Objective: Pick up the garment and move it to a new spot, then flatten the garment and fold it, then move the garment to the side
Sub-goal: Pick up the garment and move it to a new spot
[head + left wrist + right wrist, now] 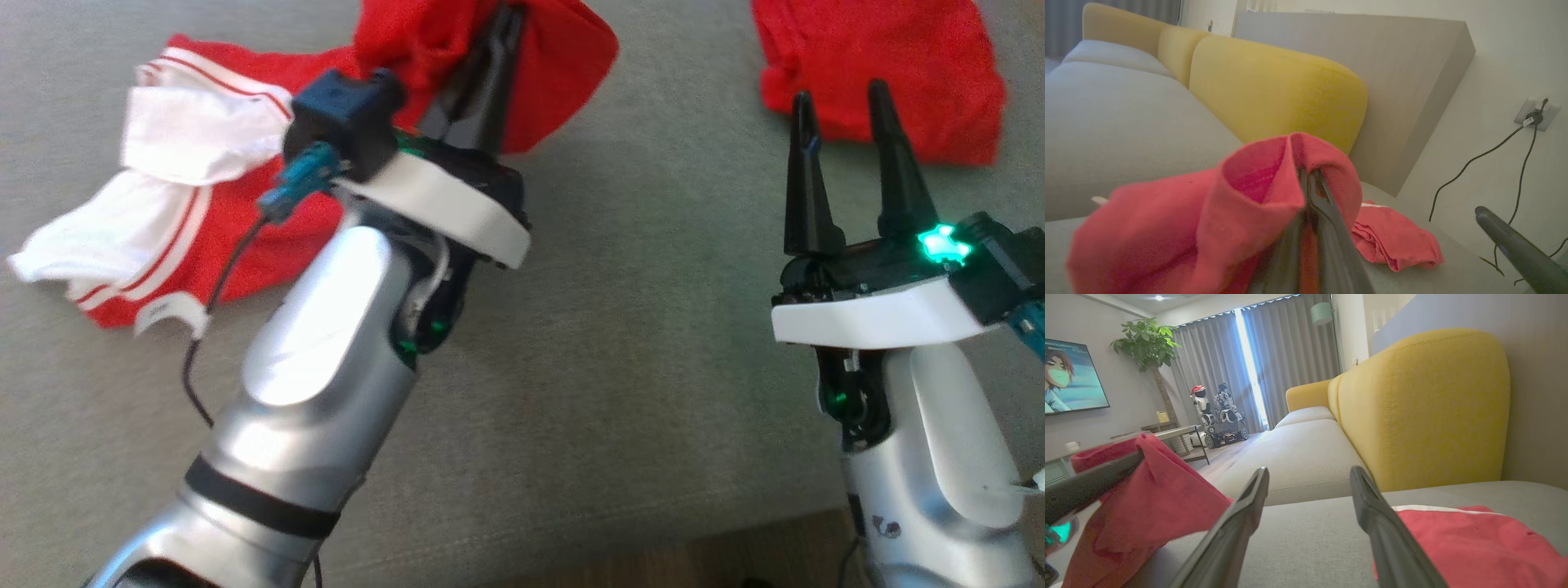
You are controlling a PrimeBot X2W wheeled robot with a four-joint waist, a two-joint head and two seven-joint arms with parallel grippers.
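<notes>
Two garments on a sofa seat

The garment [204, 163] lies at the left of the sofa seat [637, 327], one end raised in the left gripper [508, 24]. A second garment [890, 57] lies well apart at the right, just beyond the right gripper [841, 94]. The backrest [1421, 408] stands behind.

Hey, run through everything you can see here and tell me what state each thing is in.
left gripper: shut on the red and white garment
red and white garment: rumpled, one end lifted off the sofa
right gripper: open, empty
second red garment: lying folded on the sofa
television: on, showing a cartoon
</notes>
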